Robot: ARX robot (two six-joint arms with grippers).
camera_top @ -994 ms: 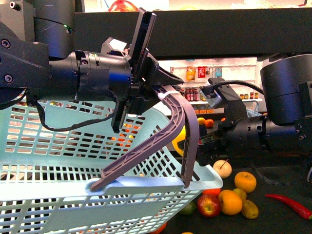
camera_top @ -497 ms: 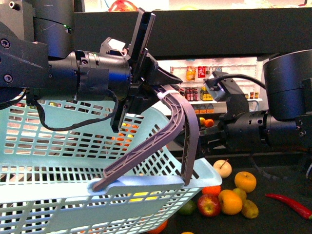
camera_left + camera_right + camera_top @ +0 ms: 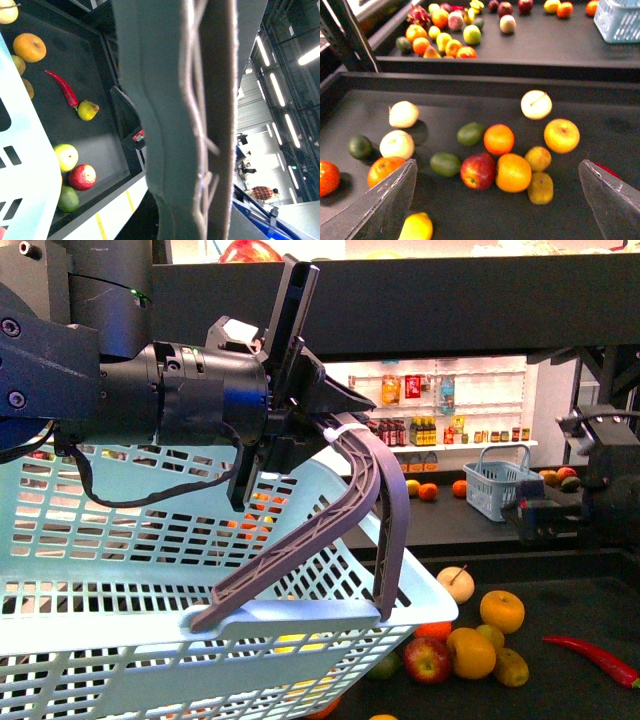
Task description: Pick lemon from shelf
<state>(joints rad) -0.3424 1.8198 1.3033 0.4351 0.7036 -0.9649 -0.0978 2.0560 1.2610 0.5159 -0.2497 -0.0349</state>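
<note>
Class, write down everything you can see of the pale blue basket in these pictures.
The basket is pale blue plastic, with slotted lattice walls and a smooth solid rim. It tilts slightly and fills the lower left of the front view, in front of the black shelf of fruit. Its grey ribbed handle, hinged at the rim, stands raised and clamped in the left pincer. Through the slots something yellow shows inside.
</note>
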